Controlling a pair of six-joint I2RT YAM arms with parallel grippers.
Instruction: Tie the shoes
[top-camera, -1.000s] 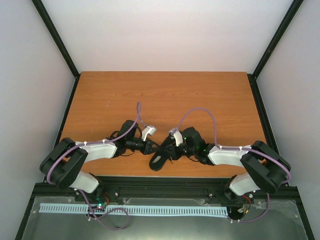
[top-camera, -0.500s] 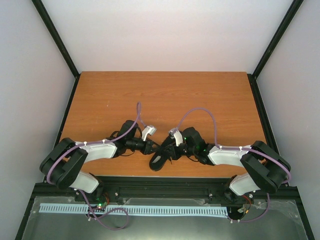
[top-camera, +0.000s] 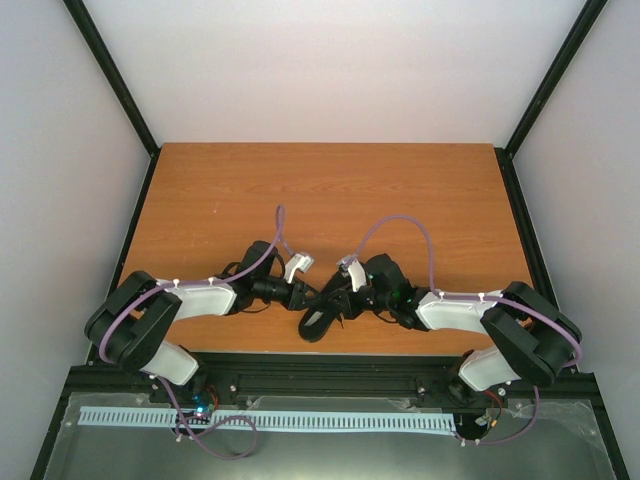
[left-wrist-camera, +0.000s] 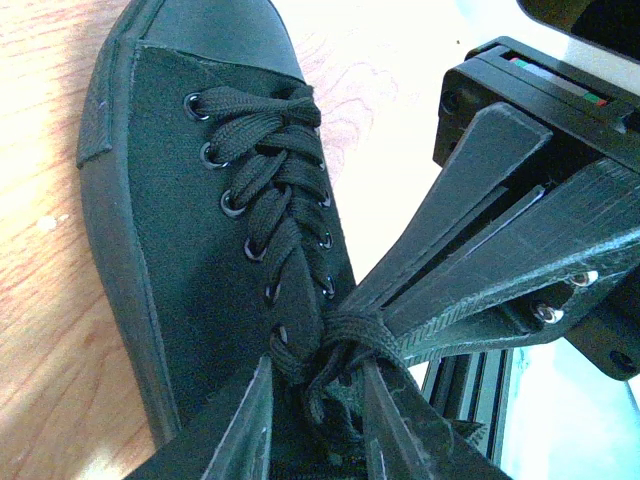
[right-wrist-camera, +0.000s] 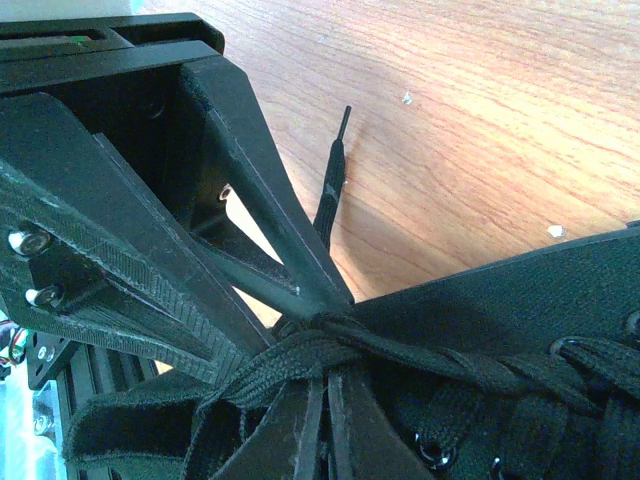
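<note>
The black sneaker (top-camera: 318, 320) lies near the table's front edge between both arms, its toe pointing toward the back right. It fills the left wrist view (left-wrist-camera: 200, 250) and the right wrist view (right-wrist-camera: 520, 300). Its black laces gather in a knot (left-wrist-camera: 345, 335) at the top eyelets. My left gripper (left-wrist-camera: 318, 400) closes round a bundle of lace just behind the knot. My right gripper (right-wrist-camera: 322, 410) is nearly closed on lace at the knot (right-wrist-camera: 320, 345). Both grippers meet over the shoe in the top view, left (top-camera: 308, 296) and right (top-camera: 335, 300). One loose lace end (right-wrist-camera: 333, 185) lies on the wood.
The wooden table (top-camera: 330, 200) is walled by white panels at the left, right and back. A black rail (top-camera: 330, 365) runs along the near edge just behind the shoe's heel. Purple cables (top-camera: 400, 225) arch over both arms.
The left arm's elbow has shifted slightly to the right. Both grippers and the shoe stay where they were.
</note>
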